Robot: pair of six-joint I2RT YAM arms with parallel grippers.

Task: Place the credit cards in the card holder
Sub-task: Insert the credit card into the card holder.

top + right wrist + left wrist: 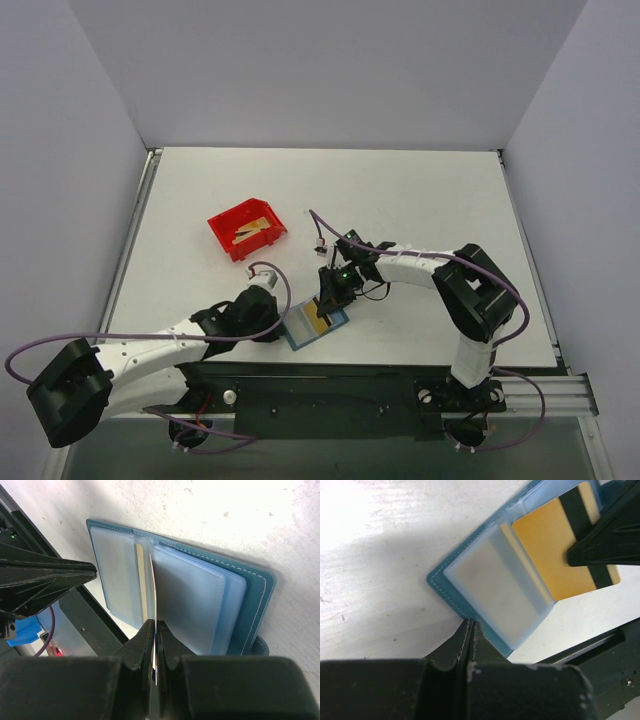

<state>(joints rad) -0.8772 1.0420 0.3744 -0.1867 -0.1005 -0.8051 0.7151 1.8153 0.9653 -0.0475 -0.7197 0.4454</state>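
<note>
The card holder (298, 328) lies open on the table near the front edge, teal outside with pale blue sleeves (495, 590). My right gripper (154, 630) is shut on a gold credit card (550, 555) with a dark stripe. It holds the card on edge, with the far end between the sleeves at the card holder's (255, 595) fold. My left gripper (470, 624) is shut, its tips against the holder's near-left teal edge (437, 582). In the top view the left gripper (282, 325) is left of the holder and the right gripper (328, 298) is above it.
A red plastic bin (222, 228) stands behind and left of the card holder, with more gold cards (250, 232) inside. The black base rail (320, 385) runs just in front of the holder. The right arm's cable (325, 230) loops above the table.
</note>
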